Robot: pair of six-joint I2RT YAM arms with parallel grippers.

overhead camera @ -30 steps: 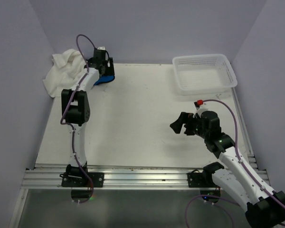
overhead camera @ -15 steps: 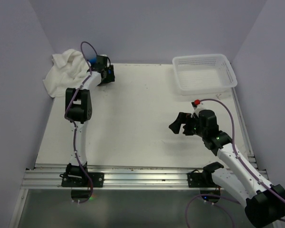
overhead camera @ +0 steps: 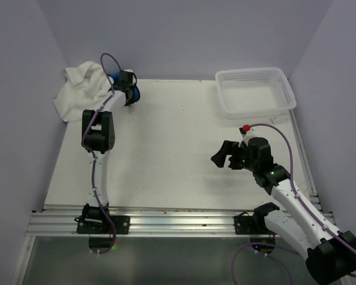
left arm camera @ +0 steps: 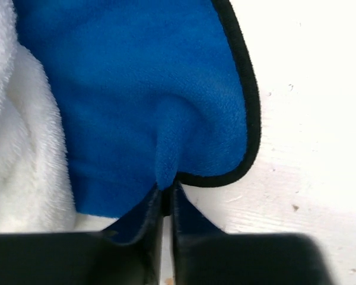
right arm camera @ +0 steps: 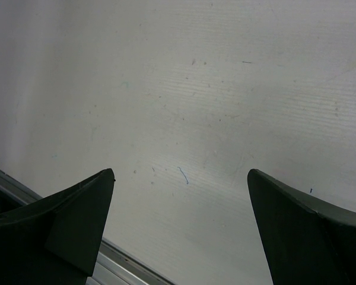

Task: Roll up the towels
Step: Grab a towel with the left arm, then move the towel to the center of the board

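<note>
The left end effector (overhead camera: 130, 95) is seen at the far left corner of the worktop (overhead camera: 178, 154), with its arm stretched out from the near rail. In the left wrist view its fingers (left arm camera: 151, 225) are drawn almost together, and a raised fold of the blue towel (left arm camera: 142, 89) is pinched between them, so the left end effector (left arm camera: 166, 196) is clamped on that cloth. The blue towel (overhead camera: 135, 93) (edged with a dark binding) is spread on the worktop (left arm camera: 308, 119) and lies against the white towel (left arm camera: 18, 166) at its side. The white towel (overhead camera: 80, 89) is heaped in the far left corner, partly against the wall. The right end effector (overhead camera: 222, 157) is held above the right half of the worktop, well apart from both towels. In the right wrist view, the right end effector (right arm camera: 181, 172) has its fingers (right arm camera: 77, 214) spread wide over the bare worktop (right arm camera: 184, 89), and nothing is gripped. A white perforated basket (overhead camera: 249, 72) is set at the far right corner.
</note>
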